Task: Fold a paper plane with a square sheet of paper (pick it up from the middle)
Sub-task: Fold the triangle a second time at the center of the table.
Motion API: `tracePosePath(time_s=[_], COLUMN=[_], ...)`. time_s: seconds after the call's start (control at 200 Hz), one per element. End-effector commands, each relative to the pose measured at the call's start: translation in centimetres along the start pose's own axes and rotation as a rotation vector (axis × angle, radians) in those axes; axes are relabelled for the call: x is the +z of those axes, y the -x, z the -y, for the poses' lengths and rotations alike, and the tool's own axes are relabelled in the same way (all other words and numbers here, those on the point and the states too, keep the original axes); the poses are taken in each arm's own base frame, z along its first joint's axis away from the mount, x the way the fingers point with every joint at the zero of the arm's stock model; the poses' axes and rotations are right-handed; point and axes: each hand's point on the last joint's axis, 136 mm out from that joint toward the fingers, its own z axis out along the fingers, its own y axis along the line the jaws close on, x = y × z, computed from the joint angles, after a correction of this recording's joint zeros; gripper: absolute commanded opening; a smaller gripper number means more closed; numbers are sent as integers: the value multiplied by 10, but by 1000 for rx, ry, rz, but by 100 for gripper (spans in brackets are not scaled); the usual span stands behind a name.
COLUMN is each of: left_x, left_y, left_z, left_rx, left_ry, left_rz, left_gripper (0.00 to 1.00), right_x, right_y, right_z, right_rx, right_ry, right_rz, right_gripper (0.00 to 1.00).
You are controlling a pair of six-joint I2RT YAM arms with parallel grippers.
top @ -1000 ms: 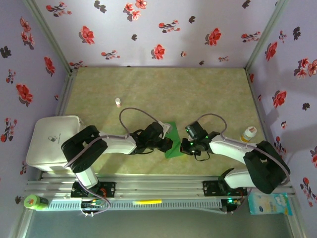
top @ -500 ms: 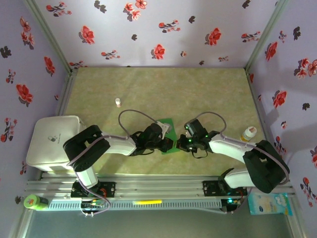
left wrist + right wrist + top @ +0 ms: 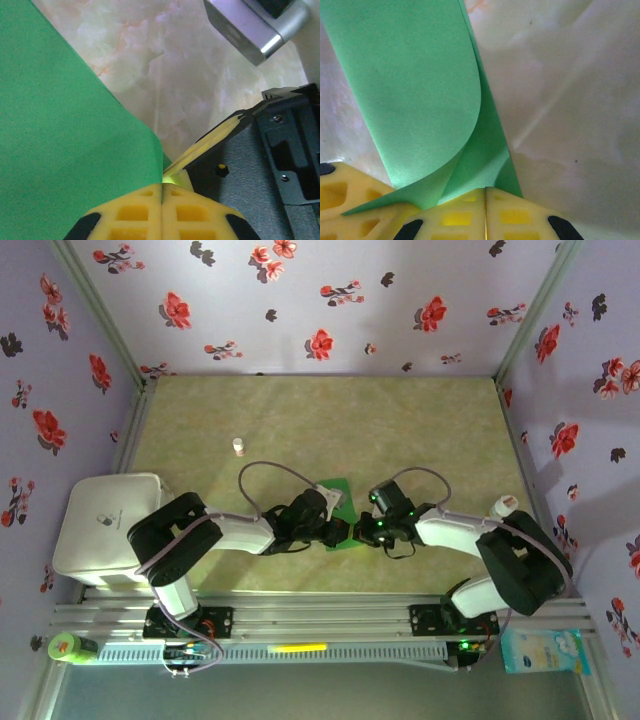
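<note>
- Flowered lilac walls (image 3: 330,300) close in a pale, marbled tabletop (image 3: 420,420), and everything below is placed from the square sheet of paper (image 3: 345,502).
- That bright-green sheet lies near the front middle of the tabletop, between my two arms, with only a narrow strip of it showing from above.
- My left end effector (image 3: 343,531) comes in from the sheet's left side and sits over its near part. My right end effector (image 3: 364,531) meets it from the sheet's right side.
- Through the left wrist camera, the left end effector (image 3: 161,192) has its yellow pads (image 3: 132,212) pressed together, with no gap. The green sheet (image 3: 65,140) slopes down to the seam and is nipped there by its edge.
- Just to the right of that pinch, one yellow finger (image 3: 210,142) of my right end effector touches the same part of the sheet.
- Through the right wrist camera, the right end effector (image 3: 485,200) is also clamped tight, and it pinches the sheet (image 3: 420,90) at the bottom.
- Above that grip the sheet is doubled over itself: one layer curls forward in a soft roll over a flatter layer behind it.
- A tiny white bottle (image 3: 238,446) stands well apart from the sheet, beyond it and to its left.
- A white box (image 3: 105,525) sits far to the sheet's left, at the tabletop's edge.
</note>
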Motion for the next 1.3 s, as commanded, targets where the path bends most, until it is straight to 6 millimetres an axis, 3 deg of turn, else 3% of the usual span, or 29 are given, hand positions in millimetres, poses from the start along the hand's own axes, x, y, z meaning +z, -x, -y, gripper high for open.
tracePosePath(time_s=[0.0,0.175,0.38,0.66,1.295], left_x=[-1,-9,-12,-16,-22], left_y=[-2,6,9,17,15], left_z=[-5,-18,-35,-40,-61], left_rx=[-14,-27,-21,6,46], left_ry=[1,29,75,99,190], left_rz=[5,46,67,85,77], left_gripper=[6,6,6,7,8], right_x=[2,1,4,7,6], right_y=[2,-8,-8,-9,-7], right_z=[5,37,32,32,31], right_rx=[-3,2,1,2,-4], right_ry=[-37,-168,-142,-144,-157], right_rz=[2,-13,-23,-36,-38], right_gripper=[7,6,6,6,6])
